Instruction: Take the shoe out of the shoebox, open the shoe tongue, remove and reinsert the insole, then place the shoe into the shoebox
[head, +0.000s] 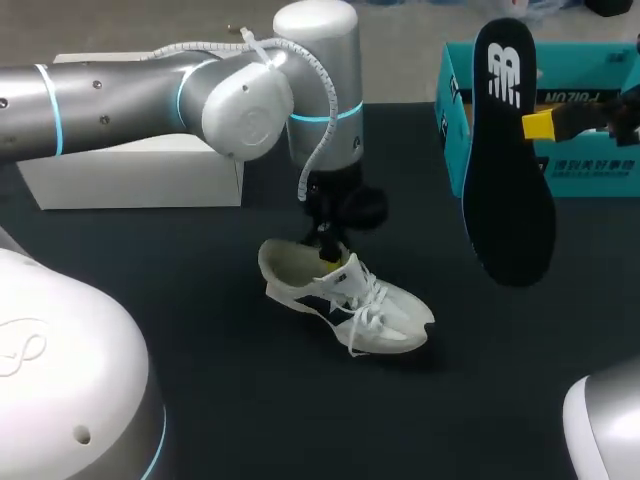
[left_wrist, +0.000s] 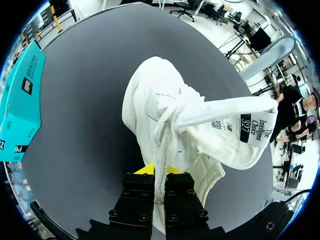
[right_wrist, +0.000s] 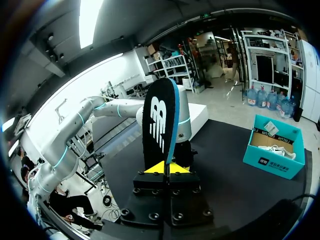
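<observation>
A white sneaker (head: 345, 300) lies on the black table, toe toward the front right. My left gripper (head: 330, 250) is shut on the rim of its opening; in the left wrist view the sneaker (left_wrist: 160, 110) has a thin edge pinched in my left gripper (left_wrist: 159, 171), and its tongue (left_wrist: 225, 120) is folded out to one side. My right gripper (head: 540, 125) is shut on a black insole (head: 510, 160) with a blue edge, held upright in the air in front of the shoebox. In the right wrist view the insole (right_wrist: 159, 125) stands up from my right gripper (right_wrist: 165, 167).
The teal shoebox (head: 590, 170) stands open at the back right, seen also as the shoebox (right_wrist: 272, 160) with white items inside, and again as the shoebox (left_wrist: 22, 100). A white box (head: 130, 170) sits at the back left under my left arm (head: 150, 100).
</observation>
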